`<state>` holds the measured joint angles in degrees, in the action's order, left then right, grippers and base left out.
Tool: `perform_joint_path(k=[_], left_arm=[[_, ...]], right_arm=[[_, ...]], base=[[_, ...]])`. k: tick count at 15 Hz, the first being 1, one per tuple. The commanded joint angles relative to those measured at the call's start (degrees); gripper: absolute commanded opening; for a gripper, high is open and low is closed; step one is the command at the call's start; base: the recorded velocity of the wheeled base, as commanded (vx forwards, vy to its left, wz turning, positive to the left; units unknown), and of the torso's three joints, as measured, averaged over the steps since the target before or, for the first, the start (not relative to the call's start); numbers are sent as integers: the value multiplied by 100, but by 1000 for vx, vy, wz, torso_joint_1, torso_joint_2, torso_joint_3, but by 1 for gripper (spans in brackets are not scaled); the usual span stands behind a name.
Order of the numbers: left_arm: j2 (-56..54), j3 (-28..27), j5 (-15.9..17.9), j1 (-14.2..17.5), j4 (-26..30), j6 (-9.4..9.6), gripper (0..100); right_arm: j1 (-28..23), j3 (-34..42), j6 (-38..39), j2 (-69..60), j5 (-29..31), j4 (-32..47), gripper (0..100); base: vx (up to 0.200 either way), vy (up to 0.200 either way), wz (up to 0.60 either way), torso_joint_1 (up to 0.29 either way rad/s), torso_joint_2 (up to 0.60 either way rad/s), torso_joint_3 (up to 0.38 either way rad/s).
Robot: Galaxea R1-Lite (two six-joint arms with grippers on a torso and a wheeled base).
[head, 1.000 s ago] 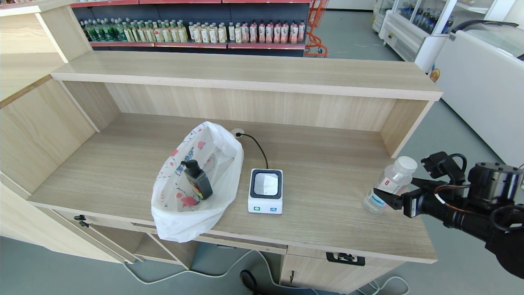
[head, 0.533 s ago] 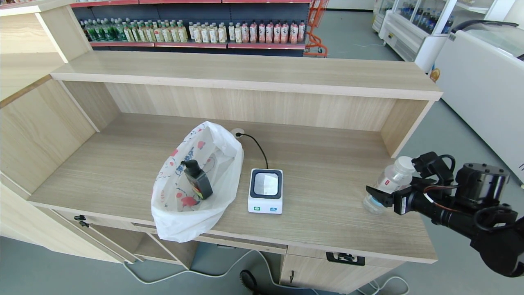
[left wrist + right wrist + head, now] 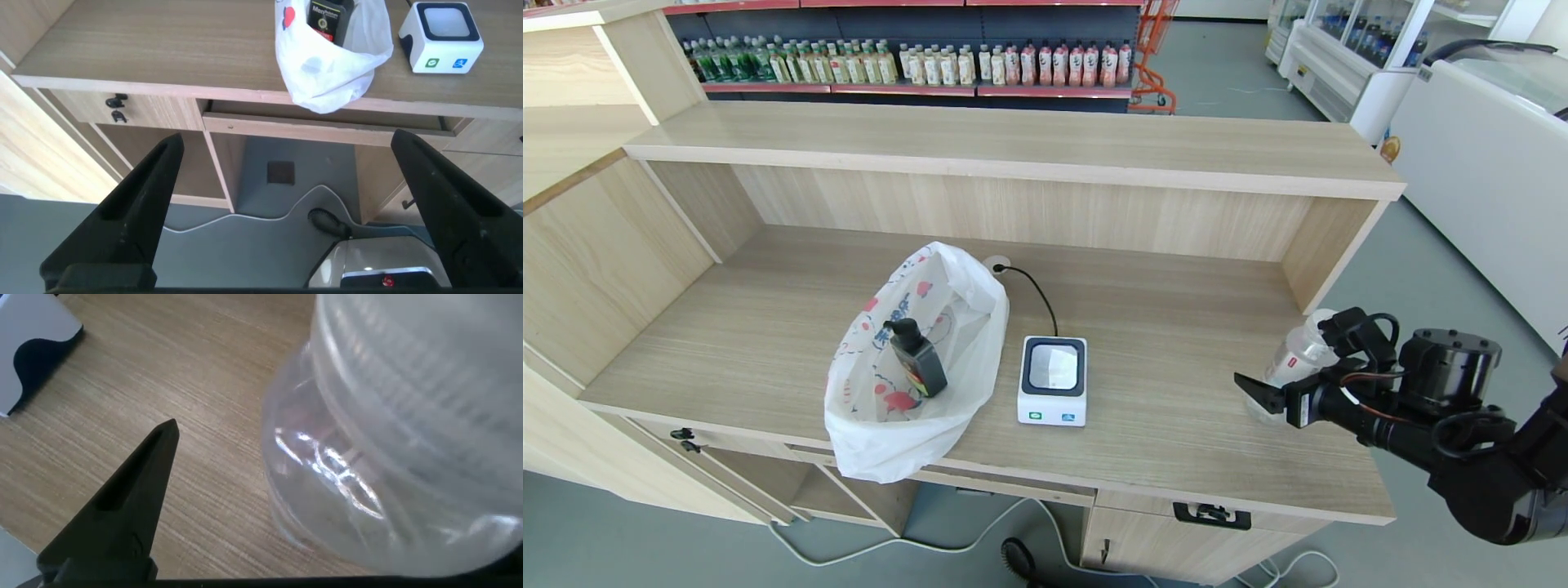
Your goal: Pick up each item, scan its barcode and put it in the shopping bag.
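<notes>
Right gripper, fingers spread, straddles the water bottle at middle right; left gripper gapes wide.

Surface: a light wood-grain surface ran beneath everything.
Bottle: a clear ribbed plastic bottle sat on it, seen close up, with bright glints on its lower body.
Fingers: one black tapered finger lay beside the bottle, apart from it, with bare wood between.
Edge: a white object with a dark patch was partly cut off.
</notes>
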<state>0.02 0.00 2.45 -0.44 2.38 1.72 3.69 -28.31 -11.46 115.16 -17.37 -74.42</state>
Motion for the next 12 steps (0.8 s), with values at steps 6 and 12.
perform_joint_path(k=[6,12], left_arm=[[-2,0,1,0,0,4,100],[-2,0,1,0,0,4,100]], right_arm=[[96,-184,3,217,-91,-90,0],[61,-131,-32,199,-144,-169,0]], base=[[0,0,0,0,0,0],[0,0,0,0,0,0]])
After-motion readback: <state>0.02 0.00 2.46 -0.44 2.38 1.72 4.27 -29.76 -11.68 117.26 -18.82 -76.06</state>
